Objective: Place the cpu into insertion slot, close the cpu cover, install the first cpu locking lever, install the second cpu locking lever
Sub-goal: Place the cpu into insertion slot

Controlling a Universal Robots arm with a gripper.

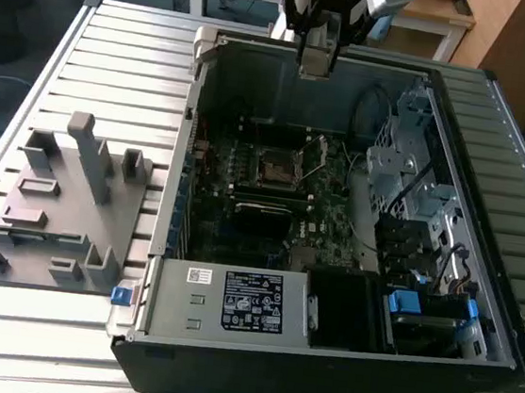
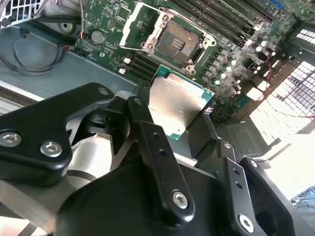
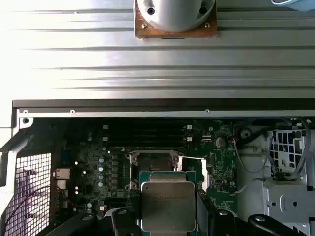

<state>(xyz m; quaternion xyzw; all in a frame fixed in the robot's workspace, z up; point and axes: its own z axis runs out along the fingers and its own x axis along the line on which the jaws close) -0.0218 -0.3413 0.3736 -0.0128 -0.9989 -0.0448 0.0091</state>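
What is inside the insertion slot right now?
Nothing: the second wrist view shows the insertion slot with a bare pin grid, the cpu cover open beside it. The gripper holds the cpu above the board, hiding part of the slot in the first wrist view.

The cpu (image 3: 168, 205) has a dull silver-grey top with a thin green edge. The gripper (image 2: 178, 120) is glossy black with silver screw heads. The insertion slot (image 2: 178, 43) shows a dark, finely dotted grid inside a silvery rim, and the cpu cover (image 2: 134, 25) is pale silver. The motherboard (image 1: 322, 218) is deep green, speckled with small silvery caps. The table (image 1: 117, 57) is light grey in parallel ribs; the fixture (image 1: 63, 202) is matte grey and the clip (image 1: 121, 294) is bright blue.
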